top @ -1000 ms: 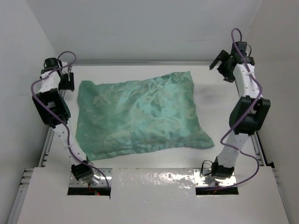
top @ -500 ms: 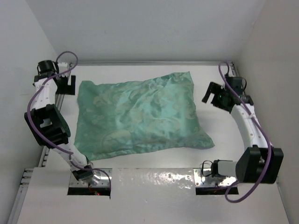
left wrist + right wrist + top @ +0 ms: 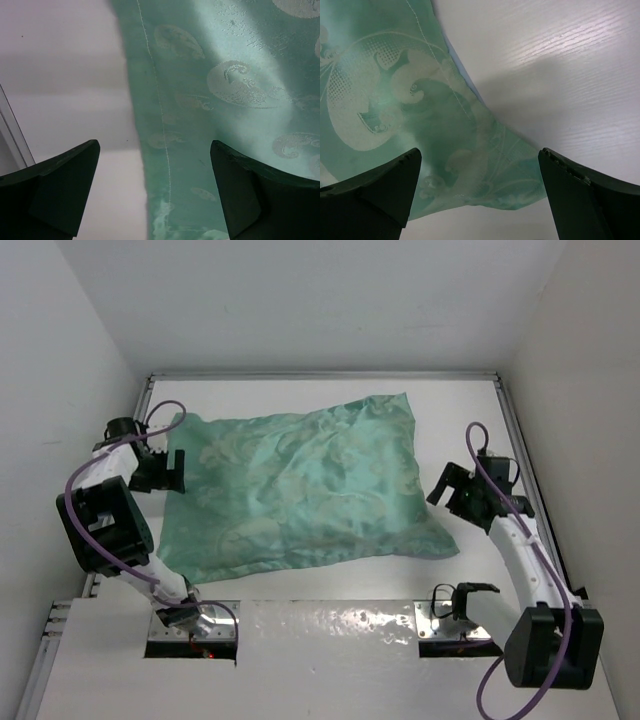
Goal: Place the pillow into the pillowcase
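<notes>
The sea-green pillowcase (image 3: 300, 490) lies spread and puffed up across the middle of the table. The pillow is hidden. My left gripper (image 3: 165, 470) is at the case's left edge, open. In the left wrist view the case's stitched edge (image 3: 210, 90) runs between the wide-apart fingers of the left gripper (image 3: 155, 190). My right gripper (image 3: 450, 490) is open just above the case's near right corner. That corner (image 3: 410, 100) shows in the right wrist view, lying flat below the open right gripper (image 3: 480, 195), with nothing held.
White walls close in the table at the back and on both sides. Metal rails run along the left edge (image 3: 100, 560) and the right edge (image 3: 520, 440). A shiny plate (image 3: 330, 625) at the near edge carries both arm bases. Bare white table (image 3: 470, 420) lies right of the case.
Both arms moved from the back corners toward the near side. The left gripper reached the case's left edge and opened wider. The right gripper dropped to the near right corner.
</notes>
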Available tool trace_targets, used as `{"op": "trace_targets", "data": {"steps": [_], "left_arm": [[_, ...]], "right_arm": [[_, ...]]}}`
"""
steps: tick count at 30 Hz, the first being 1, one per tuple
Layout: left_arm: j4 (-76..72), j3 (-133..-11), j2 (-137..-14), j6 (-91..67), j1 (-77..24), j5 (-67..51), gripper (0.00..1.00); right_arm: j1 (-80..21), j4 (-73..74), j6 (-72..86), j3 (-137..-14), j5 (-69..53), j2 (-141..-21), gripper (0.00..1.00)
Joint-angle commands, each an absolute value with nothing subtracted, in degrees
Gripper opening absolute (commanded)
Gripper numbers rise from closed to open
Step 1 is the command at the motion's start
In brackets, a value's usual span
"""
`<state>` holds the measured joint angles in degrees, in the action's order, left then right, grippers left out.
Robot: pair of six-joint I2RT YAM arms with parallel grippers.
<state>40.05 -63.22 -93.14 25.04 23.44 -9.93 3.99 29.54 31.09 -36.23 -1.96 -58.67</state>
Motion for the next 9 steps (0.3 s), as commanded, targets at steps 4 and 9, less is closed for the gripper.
{"op": "trace_targets", "data": {"steps": [4,9], "left_arm": [[35.68,-62.23,-91.49,23.38,23.47,-13.0,0.91],[35.42,-61.79,-91.76,22.85,23.47,-13.89,0.91]], "right_arm": [[4.04,24.52,34.02,-32.96,-2.9,-53.18,0.99],[4.04,20.14,33.14,-29.1,-1.68,-46.07,0.99]]}}
